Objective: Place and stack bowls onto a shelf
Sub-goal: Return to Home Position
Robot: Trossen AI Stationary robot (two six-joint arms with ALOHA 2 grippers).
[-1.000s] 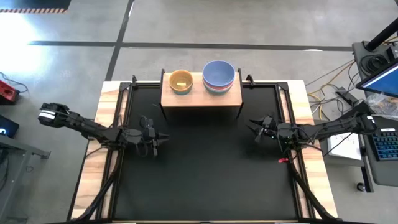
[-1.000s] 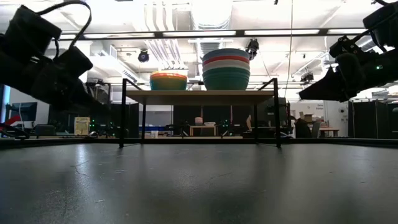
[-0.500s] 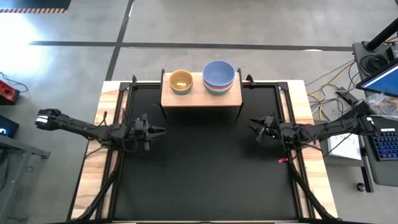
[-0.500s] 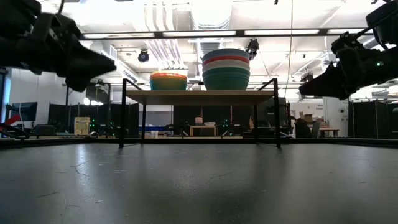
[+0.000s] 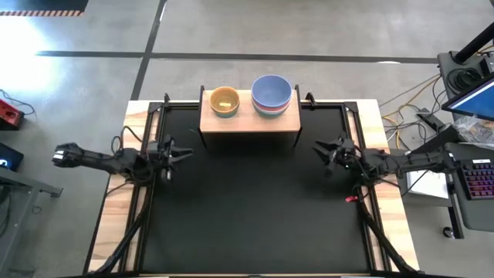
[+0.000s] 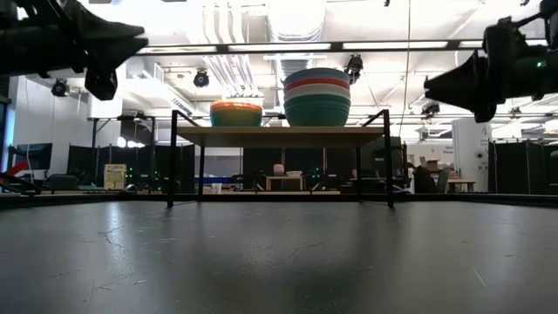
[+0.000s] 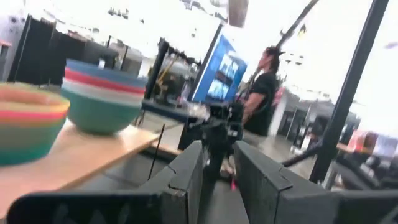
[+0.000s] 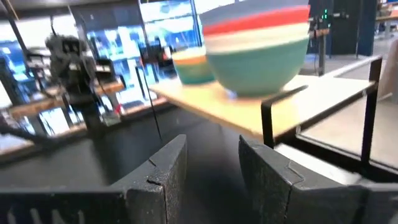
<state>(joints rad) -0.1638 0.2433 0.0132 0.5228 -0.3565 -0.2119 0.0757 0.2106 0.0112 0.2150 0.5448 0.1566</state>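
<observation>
Black table top (image 5: 255, 220) fills the middle of what I see from above. At its 12 o'clock edge stands the shelf (image 5: 247, 123), and all the bowls sit on it. The big stack (image 5: 271, 93) is on the shelf's 3 o'clock side. The small stack (image 5: 225, 101) is on the 9 o'clock side, just beside it and not touching.

My left gripper (image 5: 184, 152) hangs at 9 o'clock of the table and my right gripper (image 5: 320, 147) at 3 o'clock. Both are empty, with their fingers apart, and both are close to the shelf.

I think the job looks done, so the worst thing now would be a bump. If I swing an arm into the shelf's legs, the tall big stack could wobble and slide off.

A person (image 7: 261, 87) stands far off in the room, not in my way. At 3 o'clock, off the table, lie a keyboard (image 5: 480, 174) and loose cables (image 5: 401, 116). My right arm could catch on those cables.
</observation>
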